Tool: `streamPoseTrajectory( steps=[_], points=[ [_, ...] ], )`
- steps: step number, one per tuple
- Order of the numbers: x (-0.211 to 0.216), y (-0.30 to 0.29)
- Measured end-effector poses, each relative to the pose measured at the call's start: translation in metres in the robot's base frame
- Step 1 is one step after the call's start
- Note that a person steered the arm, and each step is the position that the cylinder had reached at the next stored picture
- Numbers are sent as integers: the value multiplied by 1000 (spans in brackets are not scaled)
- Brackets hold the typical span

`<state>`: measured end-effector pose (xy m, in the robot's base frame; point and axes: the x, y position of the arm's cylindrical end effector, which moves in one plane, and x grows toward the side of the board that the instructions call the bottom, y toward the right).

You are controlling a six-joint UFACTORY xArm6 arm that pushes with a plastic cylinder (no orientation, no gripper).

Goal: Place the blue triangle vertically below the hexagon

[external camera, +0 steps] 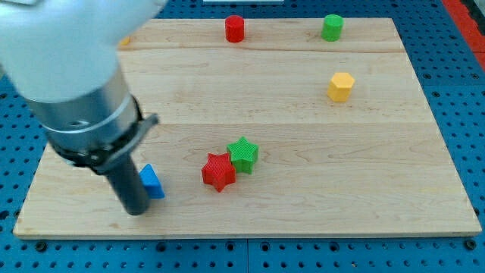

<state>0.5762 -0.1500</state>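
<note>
Light is bright and even, falling from above, with no harsh glare on the wooden board. Shadows are short and soft: a faint one sits under each block, for instance beneath the yellow hexagon and the red star. The arm in the upper left of the frame is blurred and washed out to near white. Blocks and board grain look sharp. The board's edges show no clear bending.
</note>
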Motion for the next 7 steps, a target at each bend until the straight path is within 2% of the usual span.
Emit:
streamPoseTrajectory(
  steps=[1, 2, 3, 5, 7],
  points=[
    [-36, -3],
    [-46, 38],
    [-113, 52],
    [-152, 24],
    [-146, 155]
  ],
)
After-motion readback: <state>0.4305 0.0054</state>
